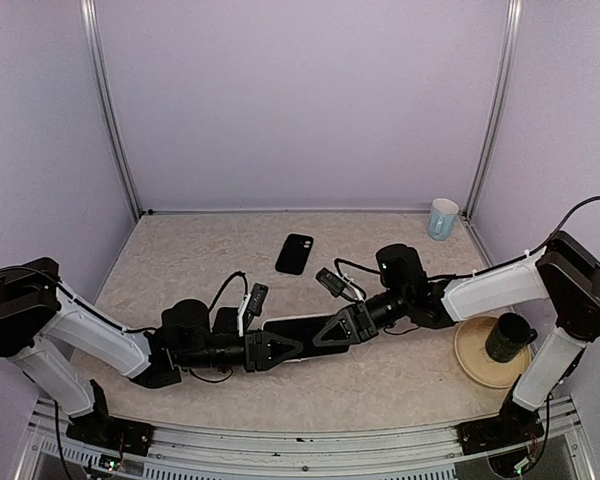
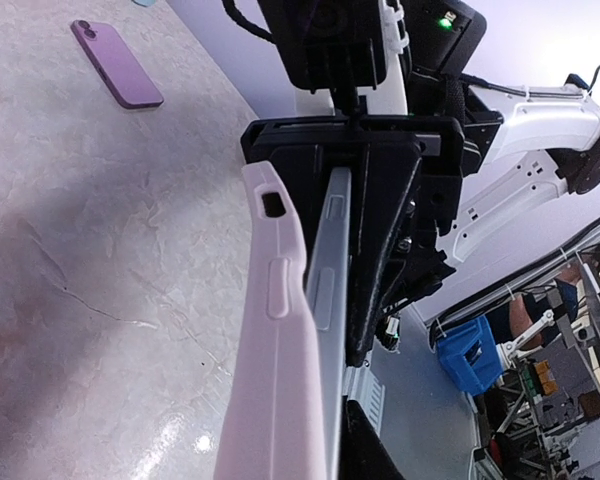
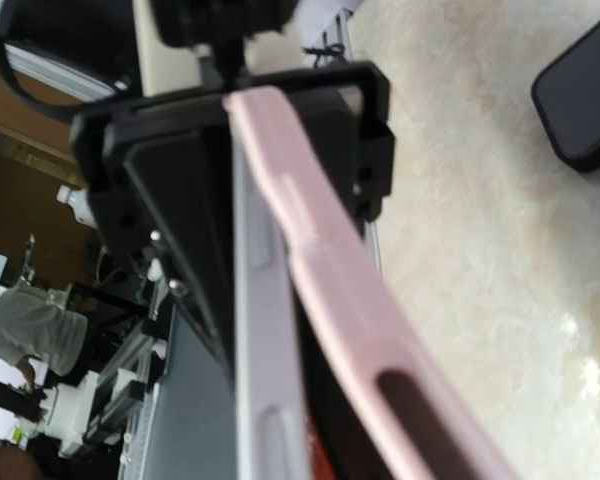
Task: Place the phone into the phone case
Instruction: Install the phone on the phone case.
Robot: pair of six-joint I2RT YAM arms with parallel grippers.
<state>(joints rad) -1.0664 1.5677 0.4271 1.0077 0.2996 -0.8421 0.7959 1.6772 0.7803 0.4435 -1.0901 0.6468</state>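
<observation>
A grey phone (image 2: 330, 300) lies edge-on against a pale pink phone case (image 2: 275, 350), one long side set into it and the other standing out in a narrow wedge. In the top view the pair (image 1: 298, 326) hangs low over the table's middle between both arms. My left gripper (image 1: 280, 347) is shut on its left end and my right gripper (image 1: 330, 330) on its right end. The right wrist view shows the same grey phone edge (image 3: 265, 330) and pink case (image 3: 330, 270), with the left gripper's black fingers (image 3: 180, 200) behind them.
A second, dark purple phone-shaped slab (image 1: 295, 253) lies flat on the table behind the grippers. A light blue cup (image 1: 443, 218) stands at the back right. A tan plate (image 1: 475, 362) with a dark cup (image 1: 510, 337) sits at the right, under the right arm.
</observation>
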